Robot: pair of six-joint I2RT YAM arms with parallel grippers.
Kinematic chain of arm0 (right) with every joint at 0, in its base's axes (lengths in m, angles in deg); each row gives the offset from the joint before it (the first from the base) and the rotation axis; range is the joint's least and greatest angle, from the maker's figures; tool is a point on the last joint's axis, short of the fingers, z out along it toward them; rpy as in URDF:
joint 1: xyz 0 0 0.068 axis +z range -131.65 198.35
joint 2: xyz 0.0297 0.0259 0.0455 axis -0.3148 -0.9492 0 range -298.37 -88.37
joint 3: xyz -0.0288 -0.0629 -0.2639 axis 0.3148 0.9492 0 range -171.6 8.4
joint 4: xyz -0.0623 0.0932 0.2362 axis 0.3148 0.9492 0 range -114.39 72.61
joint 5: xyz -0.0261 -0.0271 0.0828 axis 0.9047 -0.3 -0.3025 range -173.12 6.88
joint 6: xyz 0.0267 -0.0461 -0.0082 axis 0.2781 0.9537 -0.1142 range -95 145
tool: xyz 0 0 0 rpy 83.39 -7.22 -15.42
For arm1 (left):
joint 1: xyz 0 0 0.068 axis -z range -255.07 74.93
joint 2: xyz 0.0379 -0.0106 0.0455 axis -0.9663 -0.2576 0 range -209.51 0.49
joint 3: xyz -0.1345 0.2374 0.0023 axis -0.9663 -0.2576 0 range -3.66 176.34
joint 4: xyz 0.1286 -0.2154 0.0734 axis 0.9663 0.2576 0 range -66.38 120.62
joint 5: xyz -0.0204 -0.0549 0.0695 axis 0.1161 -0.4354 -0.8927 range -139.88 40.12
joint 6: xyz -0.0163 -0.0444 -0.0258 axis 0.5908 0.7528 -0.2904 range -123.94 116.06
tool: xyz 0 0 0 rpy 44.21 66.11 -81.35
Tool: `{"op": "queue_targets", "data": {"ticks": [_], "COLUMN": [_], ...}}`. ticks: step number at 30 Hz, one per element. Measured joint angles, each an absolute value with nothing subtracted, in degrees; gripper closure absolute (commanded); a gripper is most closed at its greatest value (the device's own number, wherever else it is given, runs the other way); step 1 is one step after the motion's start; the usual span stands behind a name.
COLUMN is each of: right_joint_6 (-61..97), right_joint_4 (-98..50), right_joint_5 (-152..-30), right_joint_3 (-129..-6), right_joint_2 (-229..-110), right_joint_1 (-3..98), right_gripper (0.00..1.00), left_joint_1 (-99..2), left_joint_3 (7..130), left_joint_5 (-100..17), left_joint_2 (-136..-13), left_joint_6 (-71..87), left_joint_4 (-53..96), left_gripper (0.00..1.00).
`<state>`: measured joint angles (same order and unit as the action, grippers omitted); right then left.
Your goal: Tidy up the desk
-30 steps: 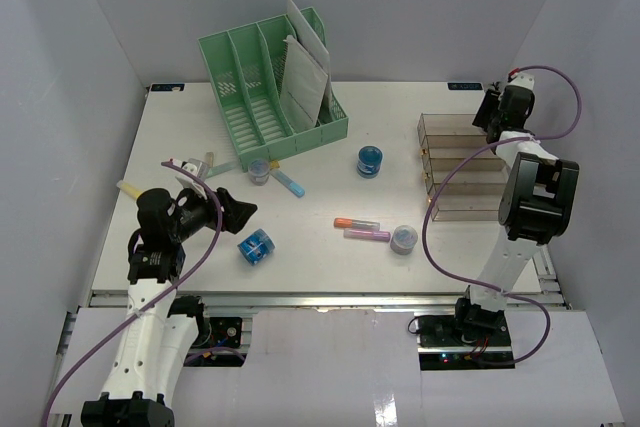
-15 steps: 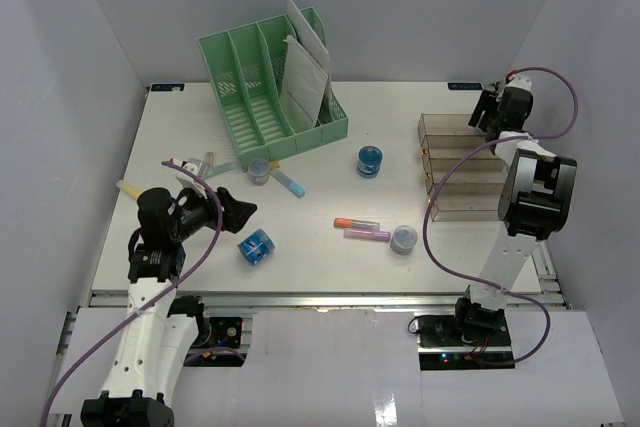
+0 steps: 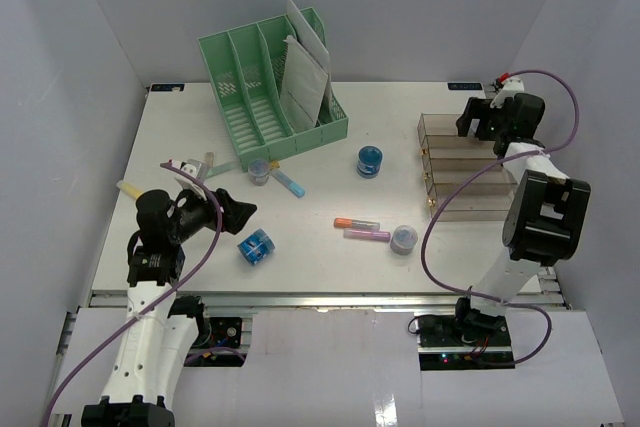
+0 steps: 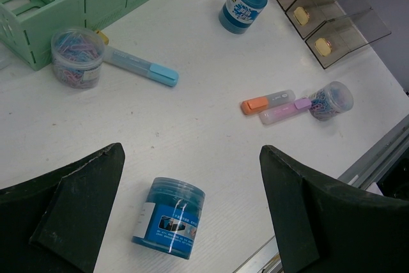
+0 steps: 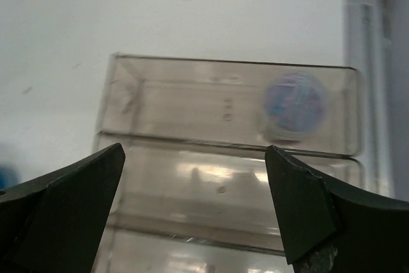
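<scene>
The desk [image 3: 330, 137] is a white tabletop with loose stationery on it. My left gripper [image 3: 238, 211] [image 4: 190, 151] hovers open over the front left. A blue jar [image 3: 256, 246] [image 4: 169, 218] lies on its side just below and between its fingers, apart from them. My right gripper [image 3: 476, 119] [image 5: 195, 151] stands open and holds nothing above the clear compartment tray [image 3: 470, 187] [image 5: 192, 68] at the back right. A small jar of coloured clips [image 5: 294, 103] rests in the tray's rear compartment, beyond the fingertips.
A green file rack [image 3: 270, 87] with papers stands at the back. Near it lie a clip jar [image 3: 259, 171] and a blue-capped marker [image 3: 290, 183]. An upright blue jar [image 3: 369, 160], orange marker [image 3: 356, 223], pink marker [image 3: 366, 235] and another clip jar [image 3: 403, 238] sit mid-desk.
My right gripper has opened wide and its wrist has swung left over the tray's rear compartment. The left arm has not moved.
</scene>
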<state>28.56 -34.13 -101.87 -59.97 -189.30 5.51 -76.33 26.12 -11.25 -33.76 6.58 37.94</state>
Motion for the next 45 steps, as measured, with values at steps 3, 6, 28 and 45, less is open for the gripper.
{"op": "queue_targets", "data": {"ticks": [3,6,28,45], "right_joint_6": [37.03,53.38,105.55,100.87], "right_joint_4": [-28.29,-14.01,16.37,10.46], "right_joint_5": [-117.16,-127.0,-120.17,-111.77], "right_joint_3": [-57.71,-57.81,-34.48,-31.25], "right_joint_2": [-184.51,-182.17,-165.67,-164.82], "right_joint_1": [6.04,9.43,35.42,35.71], "right_gripper": [0.02,0.04,0.08,0.81], "left_joint_1": [-76.33,-76.33,-76.33,-76.33], "left_joint_3": [26.12,26.12,26.12,26.12], "left_joint_5": [-11.17,-10.84,-10.22,-10.22], "left_joint_2": [-33.49,-33.36,-33.05,-33.05], "left_joint_6": [6.58,6.58,6.6,6.6], "left_joint_4": [37.94,37.9,37.89,37.88], "left_gripper": [0.02,0.02,0.02,0.02]}}
